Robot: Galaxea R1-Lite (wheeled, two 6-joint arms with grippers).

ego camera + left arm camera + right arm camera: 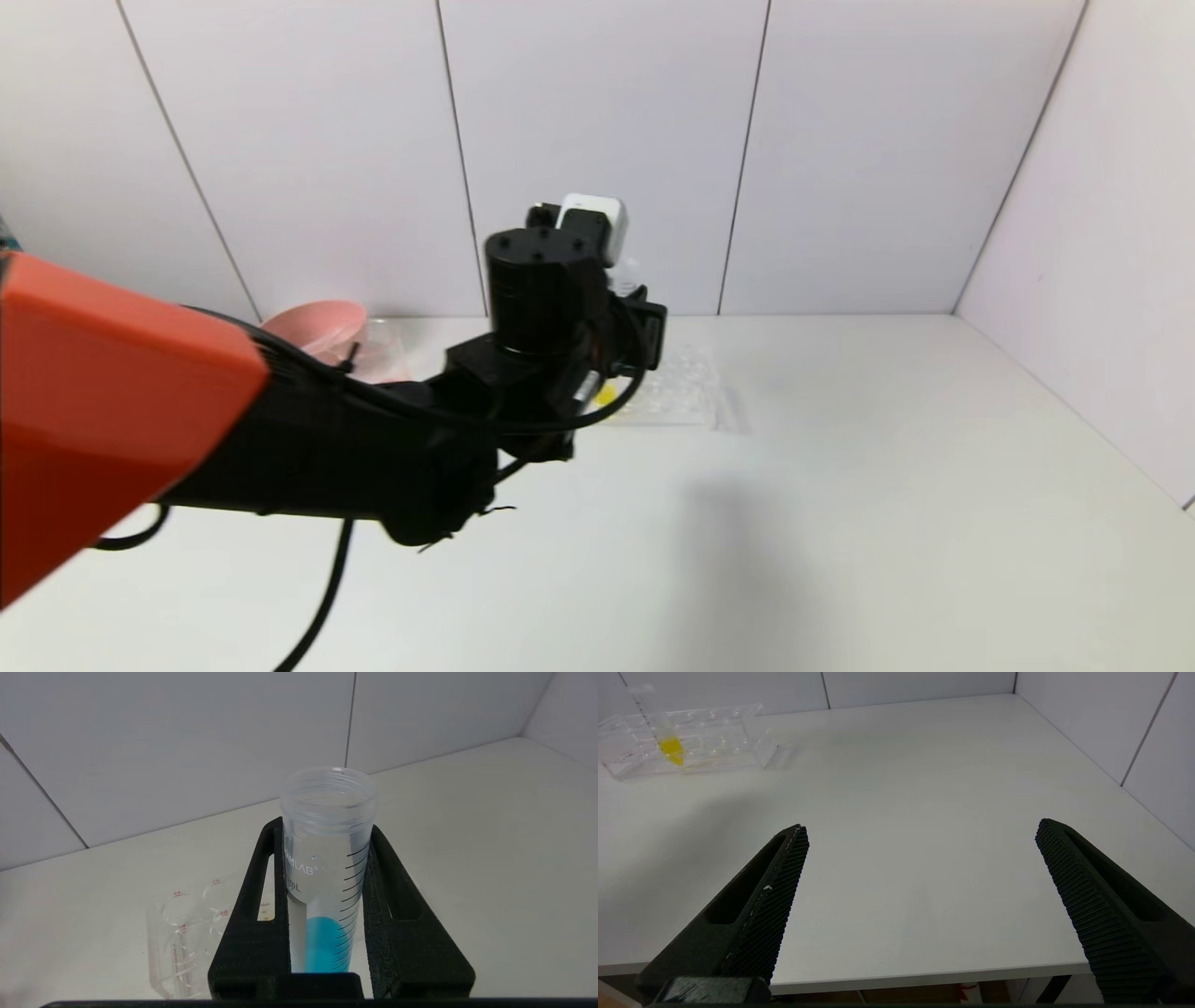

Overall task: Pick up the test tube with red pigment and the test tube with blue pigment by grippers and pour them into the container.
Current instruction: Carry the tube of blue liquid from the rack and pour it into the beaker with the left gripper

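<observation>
My left gripper (325, 826) is shut on the test tube with blue pigment (327, 868), a clear graduated tube held upright with its open mouth up and blue liquid in its tip. In the head view the left gripper (627, 299) is raised above the table, over the left end of the tube rack. My right gripper (922, 833) is open and empty, low over the table's front edge. The test tube with red pigment is out of view. The container is hidden behind the left arm or out of view.
A clear tube rack (681, 392) lies at the back of the table and holds a tube with yellow liquid (670, 749). A pink bowl (322, 327) stands at the back left. White walls close the back and right sides.
</observation>
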